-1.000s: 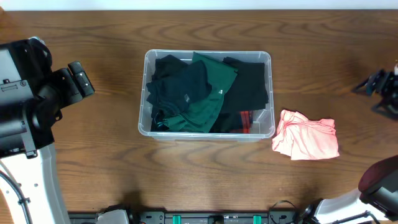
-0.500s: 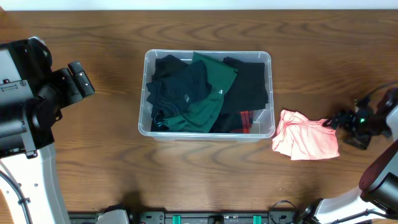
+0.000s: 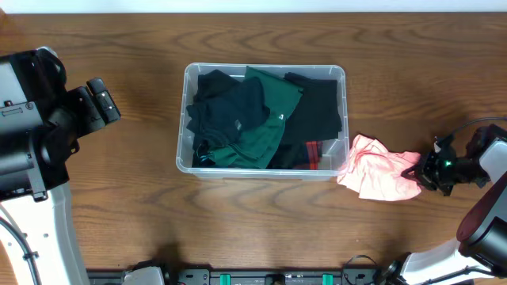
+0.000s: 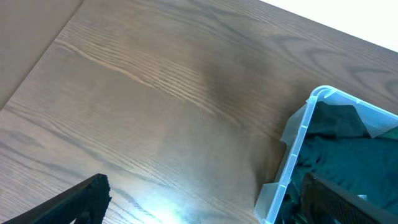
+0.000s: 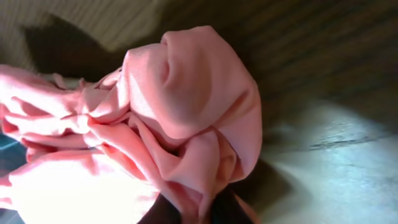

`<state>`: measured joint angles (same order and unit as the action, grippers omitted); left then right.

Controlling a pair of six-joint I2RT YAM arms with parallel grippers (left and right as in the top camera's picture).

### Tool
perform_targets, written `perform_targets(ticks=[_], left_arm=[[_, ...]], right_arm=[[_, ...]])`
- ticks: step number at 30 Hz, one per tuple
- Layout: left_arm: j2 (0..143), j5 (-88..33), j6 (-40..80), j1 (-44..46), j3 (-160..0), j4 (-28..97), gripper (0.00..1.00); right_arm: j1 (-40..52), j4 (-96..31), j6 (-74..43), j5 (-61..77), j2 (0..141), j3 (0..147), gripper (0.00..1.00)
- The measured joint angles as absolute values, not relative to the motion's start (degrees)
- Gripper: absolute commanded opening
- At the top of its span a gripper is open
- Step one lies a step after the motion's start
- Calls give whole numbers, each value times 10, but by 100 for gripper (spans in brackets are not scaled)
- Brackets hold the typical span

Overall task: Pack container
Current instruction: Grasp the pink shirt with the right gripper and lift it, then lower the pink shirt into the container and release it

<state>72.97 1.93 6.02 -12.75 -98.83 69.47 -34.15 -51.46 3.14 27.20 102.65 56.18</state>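
One wooden table (image 3: pixel 119 198); container (image 3: pixel 214 66) mid-table; pink cloth (image 3: pixel 380 176) beside

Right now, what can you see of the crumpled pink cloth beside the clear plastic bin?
The crumpled pink cloth is soft, matte fabric bunched into loose folds, lying on the brown wooden table outside the clear plastic bin. Its left edge lies against the bin's near right corner. The right gripper pinches its right edge, folds gathering there.

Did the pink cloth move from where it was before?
Yes. The pink cloth has slid left, toward the container; its left edge now reaches the container's right front corner.
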Motion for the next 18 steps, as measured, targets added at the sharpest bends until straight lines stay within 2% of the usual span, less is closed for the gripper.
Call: perform_targets(ticks=[8,13,18], left_arm=[[730,19,60,-128,-988,695,98],[730,19,60,-128,-988,695,98],[730,19,60,-128,-988,695,98]], right_arm=[[-342,-538,24,380,949,635,1],[-341,-450,-27,489,855,702,1],[-301,-291,-137,576,791,719,1]])
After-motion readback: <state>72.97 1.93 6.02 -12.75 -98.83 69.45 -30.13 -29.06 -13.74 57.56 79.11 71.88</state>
